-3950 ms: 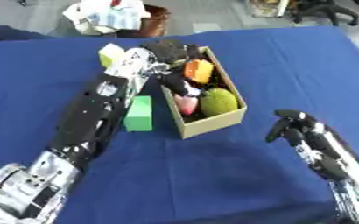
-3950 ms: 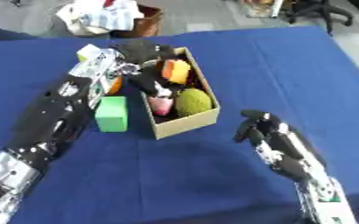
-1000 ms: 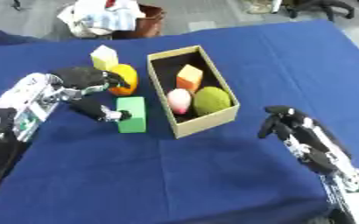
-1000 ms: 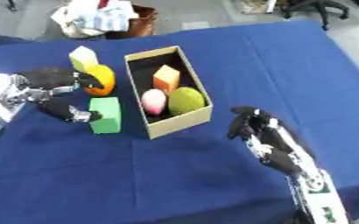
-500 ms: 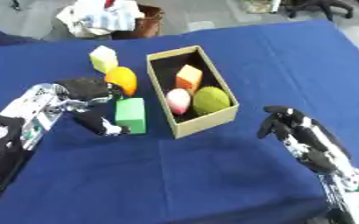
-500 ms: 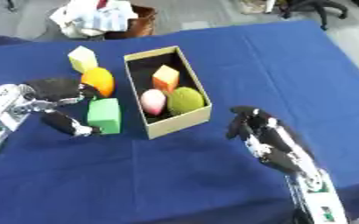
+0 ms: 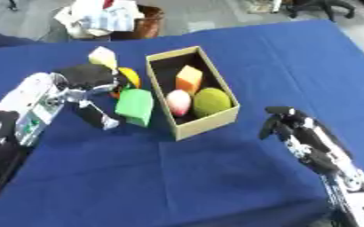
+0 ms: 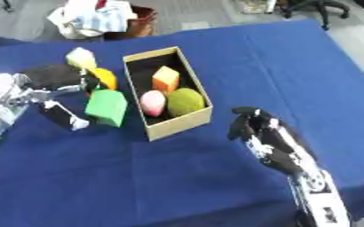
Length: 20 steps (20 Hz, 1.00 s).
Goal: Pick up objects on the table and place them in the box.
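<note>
Partly done, judging by what lies where. Inside the cardboard box (image 7: 191,129), at centre frame on the blue desk (image 7: 216,177): an orange block (image 7: 188,79) toward the far end, a pink egg-shaped piece (image 7: 178,102) and an olive-green ball (image 7: 212,101) side by side toward the near end. Three in, then.

Left outside, all just left of the box: a green block (image 7: 135,107) tilted and close against the box wall, an orange round thing (image 7: 128,77) behind it, and a pale yellow block (image 7: 103,57) farther up toward the upper left. Three to go, as far as can be seen.

Left robot hand (image 7: 92,80) at centre left, fingers and thumb spread around the near side of the green block, one finger angled down beside it; looks to be closing on that block. Block tipped up off the desk, starting to lift.

Right robot hand (image 7: 287,124) at lower right, fingers curled downward, holding nothing, well apart from the box.

Probably next: green block into the remaining room in the box.
</note>
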Tool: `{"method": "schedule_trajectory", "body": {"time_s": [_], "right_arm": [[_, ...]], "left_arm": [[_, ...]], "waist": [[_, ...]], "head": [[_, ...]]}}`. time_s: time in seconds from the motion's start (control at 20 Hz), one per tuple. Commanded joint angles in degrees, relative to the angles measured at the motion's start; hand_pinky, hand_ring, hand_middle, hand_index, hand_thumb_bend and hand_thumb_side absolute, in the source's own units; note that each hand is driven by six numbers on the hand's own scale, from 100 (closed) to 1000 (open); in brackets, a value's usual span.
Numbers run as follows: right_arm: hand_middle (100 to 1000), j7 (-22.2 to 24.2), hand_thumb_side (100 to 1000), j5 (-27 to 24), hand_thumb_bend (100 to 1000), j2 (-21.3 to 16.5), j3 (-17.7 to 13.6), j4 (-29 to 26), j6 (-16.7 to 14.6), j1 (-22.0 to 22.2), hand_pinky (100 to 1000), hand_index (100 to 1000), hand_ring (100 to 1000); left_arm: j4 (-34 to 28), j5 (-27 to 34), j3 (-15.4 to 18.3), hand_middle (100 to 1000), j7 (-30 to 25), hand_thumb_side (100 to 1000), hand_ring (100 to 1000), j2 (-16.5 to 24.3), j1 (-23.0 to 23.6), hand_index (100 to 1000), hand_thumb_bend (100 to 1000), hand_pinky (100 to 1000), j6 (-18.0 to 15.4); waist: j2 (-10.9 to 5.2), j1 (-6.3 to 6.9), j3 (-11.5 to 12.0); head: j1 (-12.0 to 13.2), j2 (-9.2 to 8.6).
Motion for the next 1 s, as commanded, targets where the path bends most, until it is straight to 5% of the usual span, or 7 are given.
{"method": "schedule_trajectory", "body": {"time_s": [0.05, 0.6, 1.0], "right_arm": [[562, 0.1, 457, 0.0, 100, -0.5, 0.1, -0.7, 0.0, -0.5, 587, 826, 577], [562, 1.3, 454, -0.6, 100, 0.5, 1.3, -0.4, -0.1, -1.2, 586, 826, 577], [562, 1.8, 452, -0.8, 100, 0.8, 1.6, -0.3, -0.1, -1.3, 586, 826, 576]], "left_arm": [[2.0, 1.1, 1.2, 569, -0.1, 279, 615, -3.0, -4.6, 809, 100, 754, 1.9], [22.4, -13.9, 4.3, 587, 7.2, 281, 627, -19.0, -14.2, 830, 100, 756, 2.2], [30.3, -22.4, 8.4, 595, 16.3, 270, 627, -23.5, -14.4, 867, 100, 753, 7.0]], "waist": [[-1.34, -0.18, -0.2], [-0.66, -1.3, -2.9], [-0.53, -1.43, -3.9]], "head": [[-0.3, -0.28], [0.6, -1.33], [1.0, -1.57]]}}
